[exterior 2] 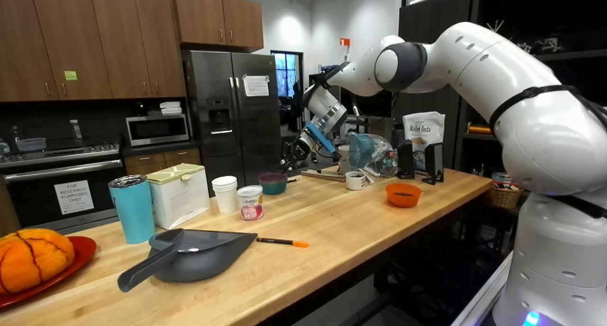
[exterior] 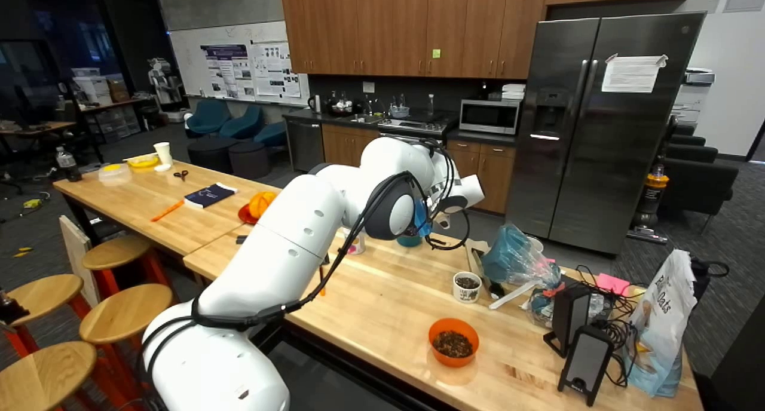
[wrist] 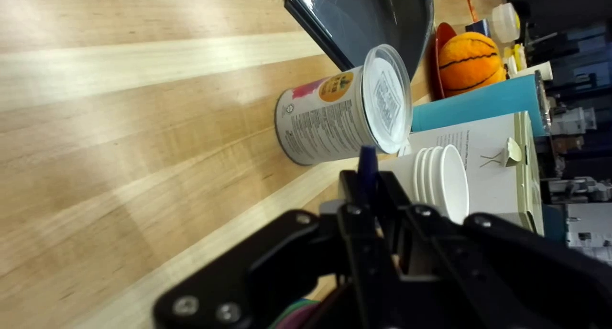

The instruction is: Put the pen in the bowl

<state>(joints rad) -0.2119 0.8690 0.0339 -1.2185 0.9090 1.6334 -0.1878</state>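
My gripper (wrist: 369, 183) is shut on a pen (wrist: 367, 164), whose dark blue end sticks out past the fingertips in the wrist view. The rest of the pen is hidden by the fingers. In an exterior view, the small maroon bowl (exterior 2: 272, 176) stands with a teal bowl (exterior 2: 274, 189) beneath it, apparently nested. The gripper (exterior 2: 288, 165) hangs just above and beside that bowl's rim. At the bottom of the wrist view, a slice of the maroon bowl (wrist: 300, 316) shows beneath the gripper's body. Whether the pen is over the bowl's opening, I cannot tell.
Near the bowl stand a can (exterior 2: 250, 203), stacked white cups (exterior 2: 225, 194) and a white box (exterior 2: 180, 195). A grey dustpan (exterior 2: 199, 257) and an orange-ended marker (exterior 2: 282, 242) lie closer. An orange bowl (exterior: 453, 342), small cup (exterior: 467, 287) and speakers (exterior: 586, 363) occupy another end.
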